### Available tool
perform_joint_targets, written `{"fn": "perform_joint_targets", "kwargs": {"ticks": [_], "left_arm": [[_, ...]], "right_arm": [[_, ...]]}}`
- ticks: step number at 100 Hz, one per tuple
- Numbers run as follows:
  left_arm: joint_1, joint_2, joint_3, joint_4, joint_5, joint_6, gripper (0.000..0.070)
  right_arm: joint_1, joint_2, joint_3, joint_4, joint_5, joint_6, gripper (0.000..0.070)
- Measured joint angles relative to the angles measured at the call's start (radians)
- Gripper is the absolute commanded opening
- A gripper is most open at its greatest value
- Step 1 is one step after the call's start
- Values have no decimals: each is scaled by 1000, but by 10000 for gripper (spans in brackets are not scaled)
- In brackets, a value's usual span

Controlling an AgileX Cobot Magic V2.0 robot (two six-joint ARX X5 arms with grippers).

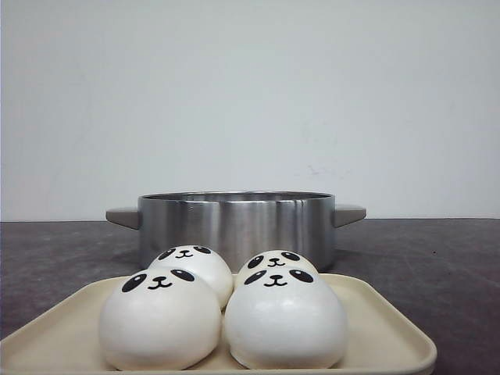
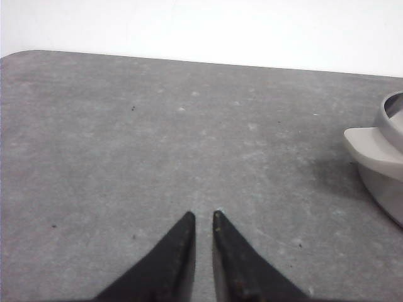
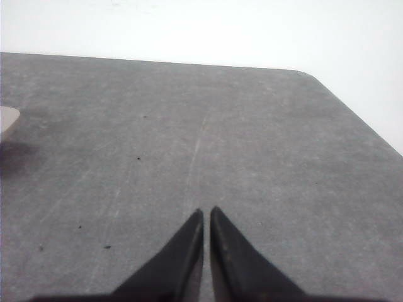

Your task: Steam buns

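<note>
Several white panda-face buns sit close together on a cream tray (image 1: 391, 344) at the table's front: front left (image 1: 159, 320), front right (image 1: 284, 319), back left (image 1: 194, 267), back right (image 1: 276, 261). Behind them stands a steel pot (image 1: 236, 225) with grey handles. Neither arm shows in the front view. My left gripper (image 2: 203, 215) is shut and empty over bare table, with the pot's handle (image 2: 371, 145) off to one side. My right gripper (image 3: 206, 211) is shut and empty over bare table, with a grey handle tip (image 3: 7, 119) at the view's edge.
The table (image 1: 437, 266) is dark grey stone with a white wall behind. Its far rounded corners show in both wrist views.
</note>
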Motion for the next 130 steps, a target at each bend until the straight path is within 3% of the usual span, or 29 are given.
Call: {"fn": "perform_joint_targets", "kwargs": {"ticks": [97,118,130], "left_arm": [[0,0,0,0,0,0,0],[0,0,0,0,8,-9,0],[0,0,0,-1,62,-147,0]], "right_arm": [[0,0,0,3,0,3,12],[0,0,-1,112,-5,103,12],[0,0,-1,195,-93,237,8]]}}
